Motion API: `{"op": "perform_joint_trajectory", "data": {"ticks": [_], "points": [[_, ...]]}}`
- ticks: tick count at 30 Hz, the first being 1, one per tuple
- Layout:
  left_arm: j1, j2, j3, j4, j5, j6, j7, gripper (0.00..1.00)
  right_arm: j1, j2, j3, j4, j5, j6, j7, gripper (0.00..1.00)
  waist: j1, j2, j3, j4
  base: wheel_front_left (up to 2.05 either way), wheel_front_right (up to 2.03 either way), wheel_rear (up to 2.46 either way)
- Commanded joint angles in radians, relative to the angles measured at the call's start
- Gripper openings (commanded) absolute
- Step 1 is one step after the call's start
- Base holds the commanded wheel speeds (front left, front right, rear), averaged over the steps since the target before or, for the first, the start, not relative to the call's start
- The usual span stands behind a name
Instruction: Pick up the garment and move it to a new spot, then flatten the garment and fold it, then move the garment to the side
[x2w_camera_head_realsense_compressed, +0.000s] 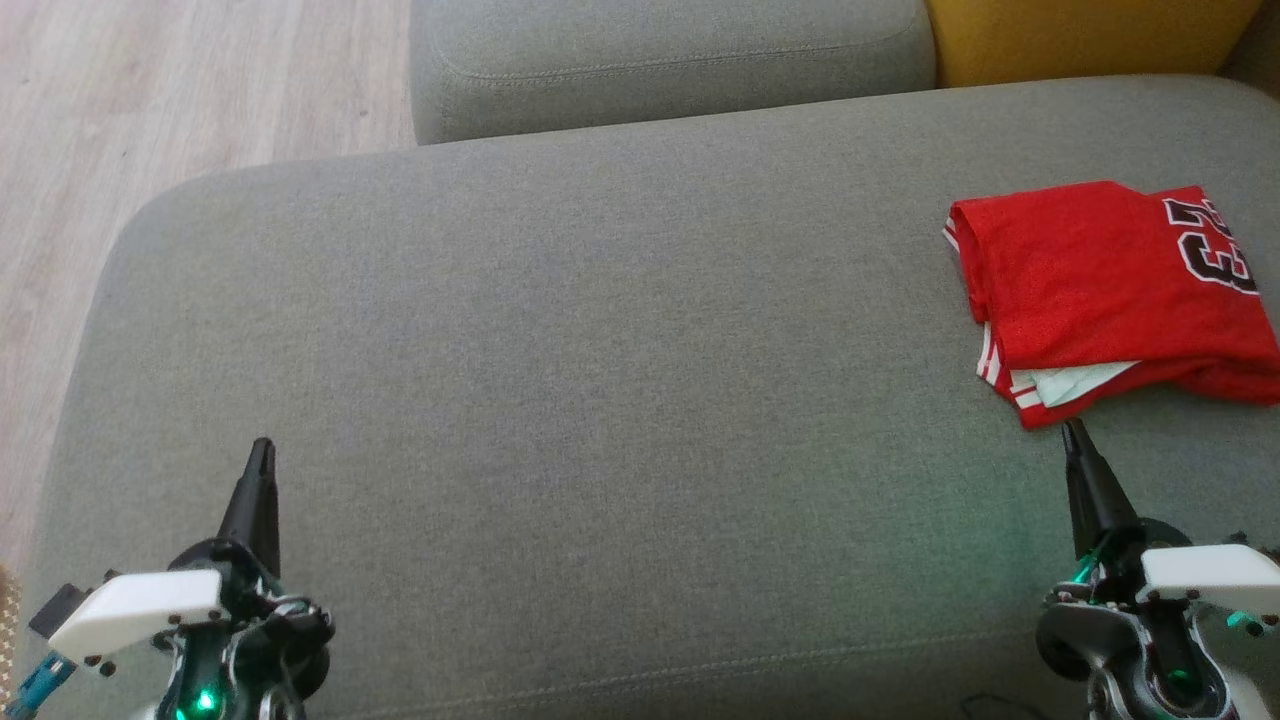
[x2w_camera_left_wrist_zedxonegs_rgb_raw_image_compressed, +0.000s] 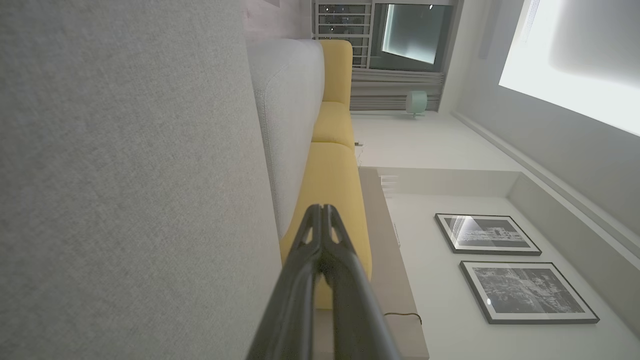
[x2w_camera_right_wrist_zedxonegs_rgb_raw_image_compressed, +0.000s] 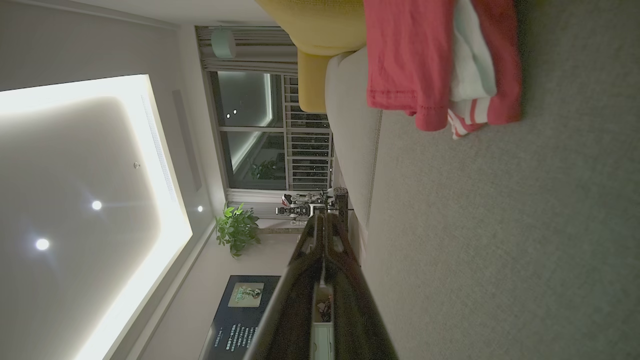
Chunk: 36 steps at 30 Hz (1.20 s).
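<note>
We see the red jersey (x2w_camera_head_realsense_compressed: 1090, 280) folded at the far right of the grey sofa seat (x2w_camera_head_realsense_compressed: 560, 350), its black "23" partly cut off by the fold. Both the left gripper (x2w_camera_head_realsense_compressed: 262, 445) and right gripper (x2w_camera_head_realsense_compressed: 1072, 428) are pinched closed and empty, the right one just beside the jersey.

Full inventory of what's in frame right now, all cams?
garment: 1, red with white trim, folded, right side of the seat
sofa seat: 1, grey, centre
back cushion: 1, grey, behind the seat
yellow cushion: 1, yellow, behind the seat, right
floor: 1, pale wood, left of the seat
framed pictures: 2, black-and-white, left wrist view background
plant: 1, green, right wrist view background
left end effector: 1, dark, shut, lower left
right end effector: 1, dark, shut, just short of the garment
</note>
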Motion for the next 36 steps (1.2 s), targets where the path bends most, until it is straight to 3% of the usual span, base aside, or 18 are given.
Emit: {"op": "perform_joint_trajectory", "data": {"ticks": [1, 36], "points": [[-0.054, 0.008, 0.034, -0.026, 0.011, -0.007, 0.009, 0.00, -0.051, -0.003, 0.018, -0.032, -0.005, 0.000, 0.009, 0.00, 0.0000, 0.0000, 0.000, 0.000, 0.00, 0.00, 0.00], [-0.055, 0.004, 0.038, -0.026, 0.014, -0.007, 0.012, 0.00, -0.051, -0.001, 0.015, -0.032, -0.008, 0.000, 0.012, 0.00, 0.0000, 0.0000, 0.000, 0.000, 0.00, 0.00, 0.00]]}}
